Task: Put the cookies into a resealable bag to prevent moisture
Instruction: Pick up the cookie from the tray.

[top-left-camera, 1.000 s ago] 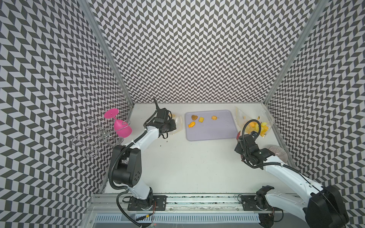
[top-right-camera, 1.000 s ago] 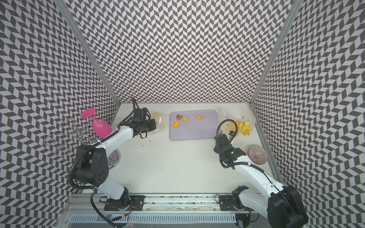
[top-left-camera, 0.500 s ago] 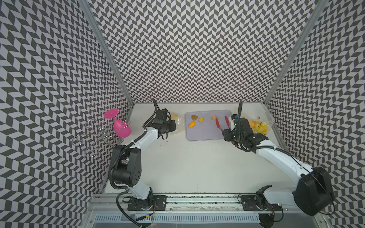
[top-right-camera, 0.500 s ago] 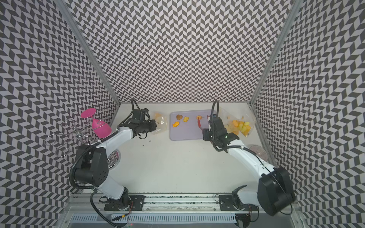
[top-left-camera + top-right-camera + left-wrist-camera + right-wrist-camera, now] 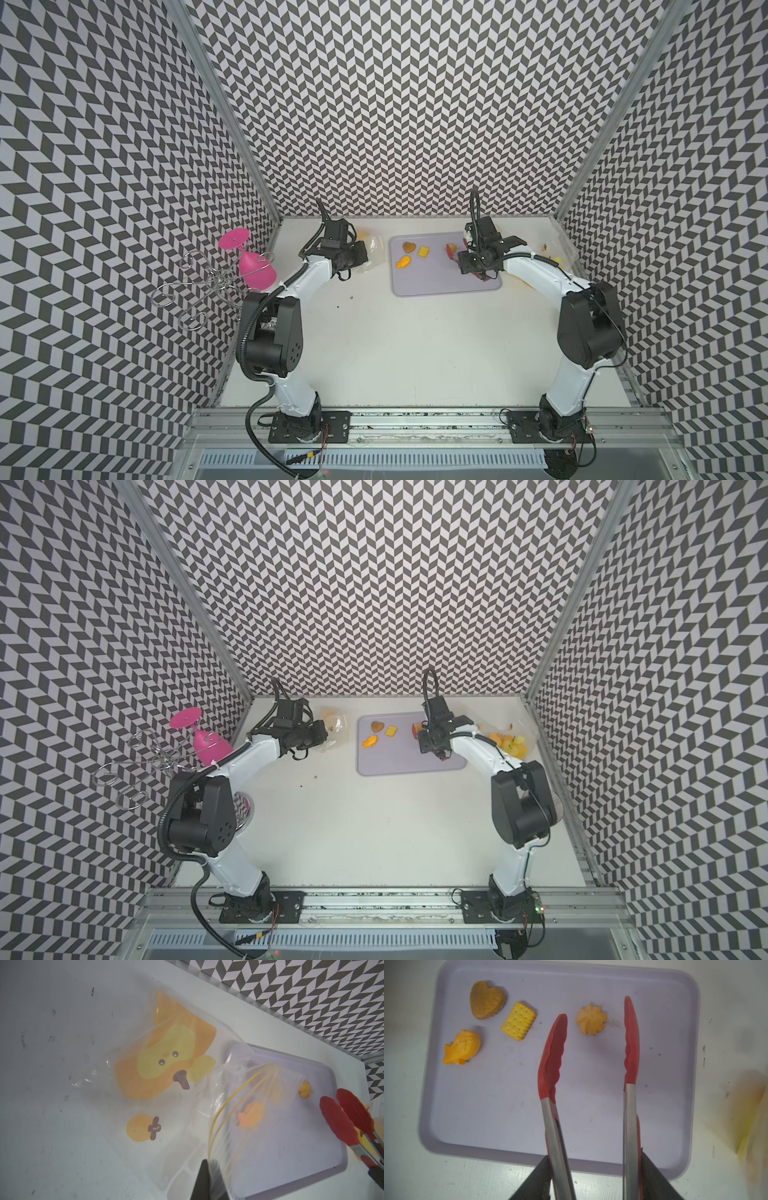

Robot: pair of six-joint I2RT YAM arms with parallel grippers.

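Four cookies lie on the lilac tray (image 5: 508,1105): a brown heart (image 5: 488,1000), a yellow square (image 5: 518,1020), an orange fish (image 5: 462,1047) and a pale rosette (image 5: 591,1019). My right gripper (image 5: 594,1154) holds red-tipped tongs (image 5: 554,1047), whose tips stand apart on either side of the rosette, just short of it. In both top views this gripper (image 5: 478,259) hangs over the tray's right half. My left gripper (image 5: 209,1167) is shut on the mouth edge of the clear resealable bag (image 5: 166,1064), which lies left of the tray (image 5: 436,286) with its mouth lifted toward it.
A second clear bag with yellow prints (image 5: 507,739) lies at the back right by the wall. A pink glass (image 5: 253,266) hangs on a wire rack (image 5: 199,282) at the left wall. The right arm partly hides a round dish (image 5: 245,808).
My right arm has swung with the tongs from the table's right side, by the second bag, to above the tray. The left gripper and its bag have stayed put.
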